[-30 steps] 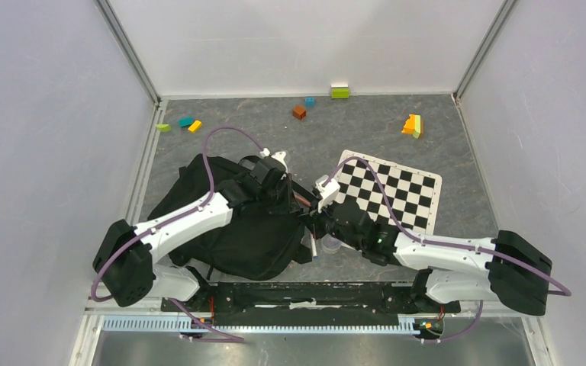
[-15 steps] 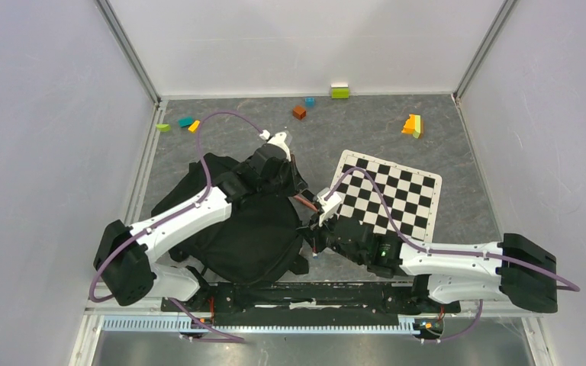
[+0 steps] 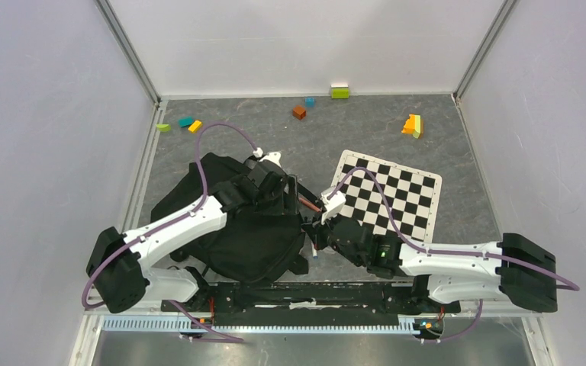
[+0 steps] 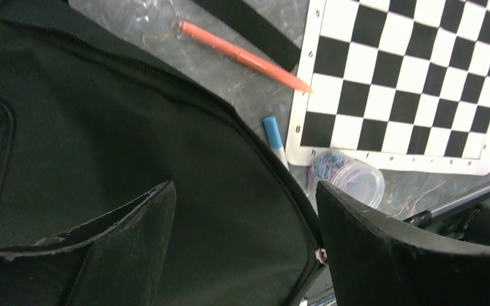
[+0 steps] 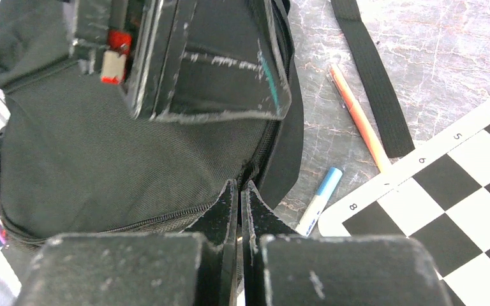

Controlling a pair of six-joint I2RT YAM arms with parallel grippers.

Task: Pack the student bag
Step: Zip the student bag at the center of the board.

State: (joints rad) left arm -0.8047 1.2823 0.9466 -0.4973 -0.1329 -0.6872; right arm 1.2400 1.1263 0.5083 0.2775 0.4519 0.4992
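black fabric of the student bag (image 3: 244,229) fills the near left of the grey table (image 3: 458,152), just ahead of the arm bases, lying flat with a zip line along its right edge. the left gripper (image 4: 242,191) hangs over it, fingers spread wide with nothing between them. the right gripper (image 5: 239,185) has its fingers pressed together at that zip seam; whether they pinch anything there i cannot tell. just beyond lie a blue-capped marker (image 4: 273,137) and an orange pen (image 4: 242,56), its tip at the edge of the checkered board (image 3: 393,194). coloured blocks (image 3: 299,112) sit scattered near the far wall.
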